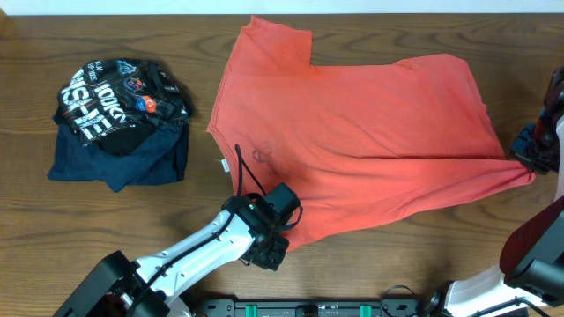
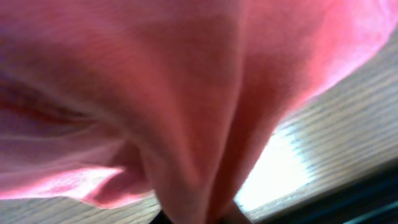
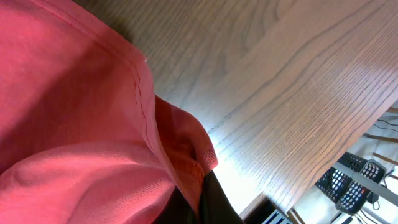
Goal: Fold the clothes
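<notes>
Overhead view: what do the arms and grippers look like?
Left arm: white tubular links, black joints, a thin black cable looping above the wrist. Left gripper and right gripper: black, blocky. Right arm: white link, dark joints. No readable markings.

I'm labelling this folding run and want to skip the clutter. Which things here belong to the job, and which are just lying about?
Part of the job:
- orange-red T-shirt, spread on the table
- left jaws and right jaws, each pinching an edge of it

Just lying about:
- black garment with white lettering
- navy garment underneath it
</notes>
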